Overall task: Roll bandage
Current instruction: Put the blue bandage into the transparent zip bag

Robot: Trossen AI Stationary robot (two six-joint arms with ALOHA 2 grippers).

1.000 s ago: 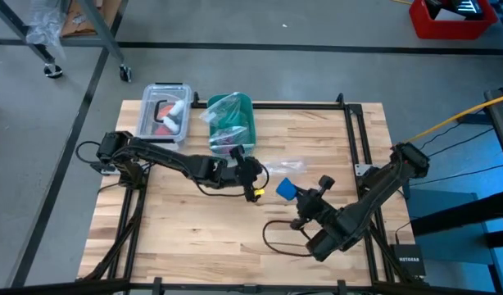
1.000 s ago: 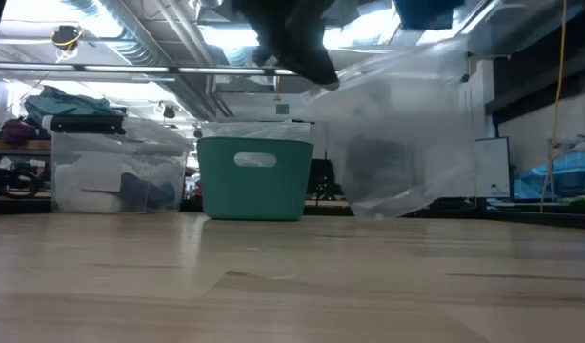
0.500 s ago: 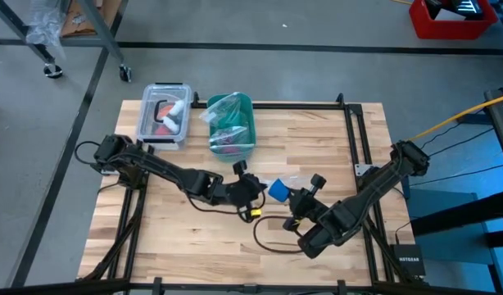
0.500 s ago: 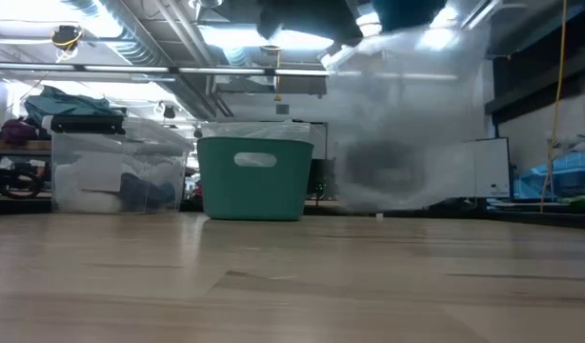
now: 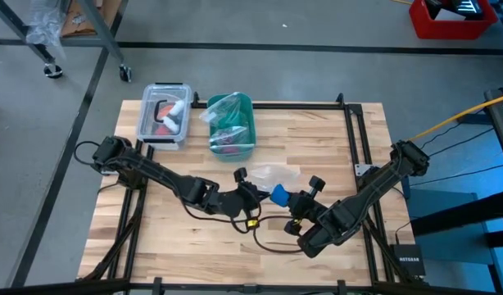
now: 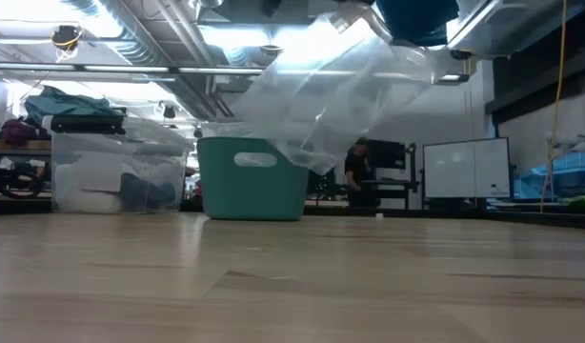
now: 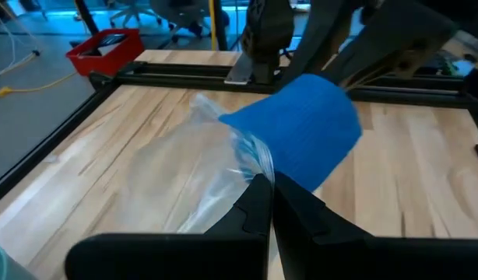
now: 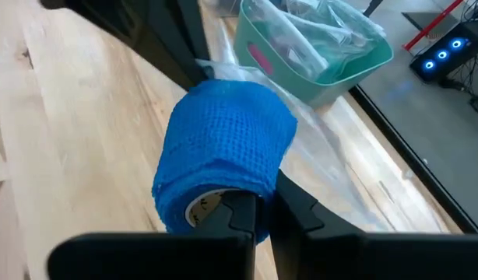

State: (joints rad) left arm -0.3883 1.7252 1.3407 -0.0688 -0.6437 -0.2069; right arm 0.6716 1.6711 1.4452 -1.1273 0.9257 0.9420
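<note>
Right gripper [image 5: 286, 197], high view: closed on the bandage [image 5: 279, 195], a blue roll held above the middle of the table [image 5: 317, 139]. Left gripper [image 5: 253, 195] sits just beside it, fingers pinched on a clear plastic bag [image 5: 274, 174] that spreads toward the table's far side. Teal bin [image 5: 233, 124] stuffed with plastic packets and a clear lidded box [image 5: 165, 115] stand at the far left edge, well apart from both grippers.

Low view: the bag [image 6: 335, 90] hangs in the air, tilted, its lower end in front of the teal bin [image 6: 253, 178]. A dark blue shape at the top edge above it; cannot tell which gripper it belongs to. The clear box [image 6: 118, 174] stands left of the bin.

Left wrist view: left gripper [image 7: 272, 187] shut, with a pinch of bag film [image 7: 188, 167] at the tips; the roll [image 7: 300, 129] lies directly beyond, touching the film.

Right wrist view: right gripper [image 8: 266, 204] narrow, clamped on the lower edge of the roll [image 8: 223, 152], whose cardboard core faces the camera. Bag film and the teal bin [image 8: 309, 50] lie behind it.
</note>
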